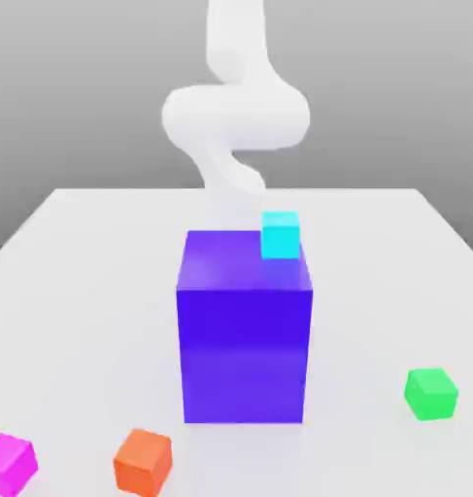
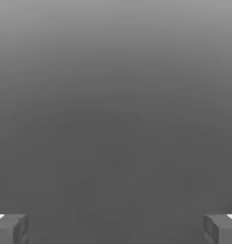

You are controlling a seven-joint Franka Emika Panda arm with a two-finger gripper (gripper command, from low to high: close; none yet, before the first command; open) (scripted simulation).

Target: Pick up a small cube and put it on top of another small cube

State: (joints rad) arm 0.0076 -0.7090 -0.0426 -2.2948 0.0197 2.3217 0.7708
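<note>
Several small cubes lie in the exterior view. A cyan cube (image 1: 280, 235) rests on top of a tall blue block (image 1: 245, 349), near its far right corner. On the white table, a green cube (image 1: 431, 393) sits to the block's right. An orange cube (image 1: 143, 460) and a magenta cube (image 1: 9, 463) lie at the front left. My white arm (image 1: 235, 116) curls behind the block. In the hand view my gripper (image 2: 116, 229) is open, its grey fingertips (image 2: 10, 228) wide apart, with nothing between them and plain grey beyond.
The tall blue block stands in the middle of the white table (image 1: 84, 291) and rises well above the small cubes. Bare table surface lies on both sides of it and in front of it, between the orange and green cubes.
</note>
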